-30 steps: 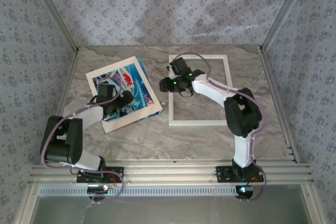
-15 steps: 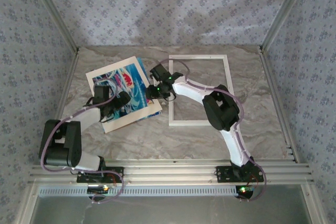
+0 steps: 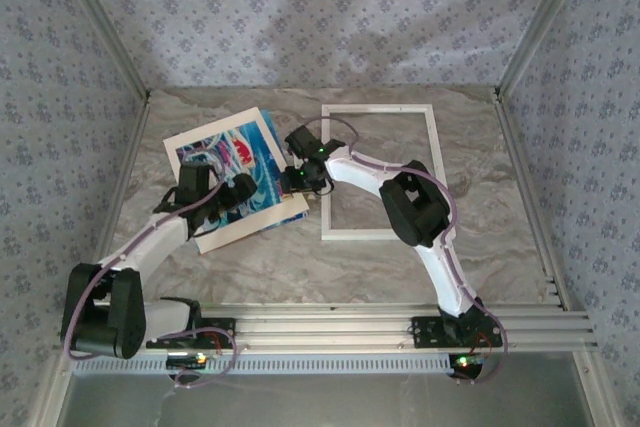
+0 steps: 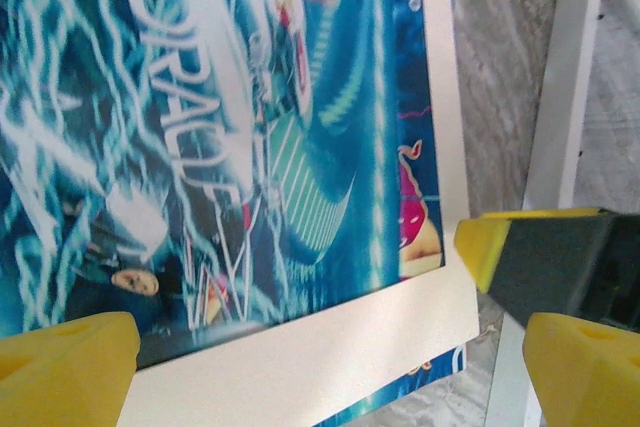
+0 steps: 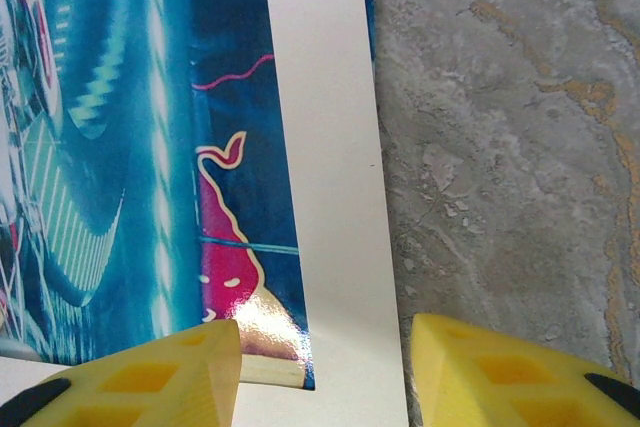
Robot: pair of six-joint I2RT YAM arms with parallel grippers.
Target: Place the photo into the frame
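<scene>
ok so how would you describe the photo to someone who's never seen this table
On the grey marbled table, look left of the empty white frame. The photo lies there at a slant, a sheet with a white border. Its swirling blue-teal print with red marks sets it apart from the frame, which is bare moulding around plain tabletop.

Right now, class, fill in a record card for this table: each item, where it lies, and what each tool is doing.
photo: flat, picture side up, on the left of the table
frame: flat to the photo's right, its opening showing bare table
photo in frame: not yet
left tool: open, above the photo's printed picture
right tool: half open, fingers straddling the photo's white edge that faces the frame
contact: cannot tell whether the right tool touches the sheet
</scene>
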